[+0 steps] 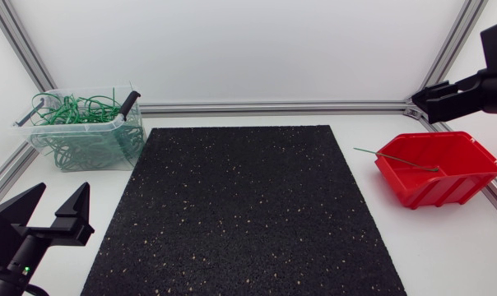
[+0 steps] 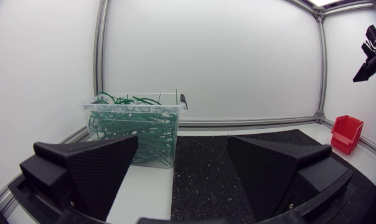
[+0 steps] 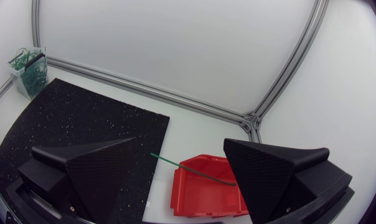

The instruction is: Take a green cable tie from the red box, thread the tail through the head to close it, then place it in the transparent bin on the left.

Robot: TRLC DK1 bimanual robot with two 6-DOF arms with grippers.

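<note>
- Since the green cable tie (image 1: 397, 158) lies untaken in the red box (image 1: 454, 187), the task looks not yet begun: picking, threading and binning all remain.
- White tabletop (image 1: 446, 247), edged by a metal frame (image 1: 273, 107), carries a speckled black mat (image 1: 248, 214).
- Transparent bin (image 1: 67, 125), full of looped ties (image 1: 76, 111), stands off the mat's far left corner.
- Red box sits right of the mat, the tie's tail pointing matward.
- Left jaws gape wide and empty by the mat's near left corner; right jaws, likewise wide and empty, hang above the red box.
</note>
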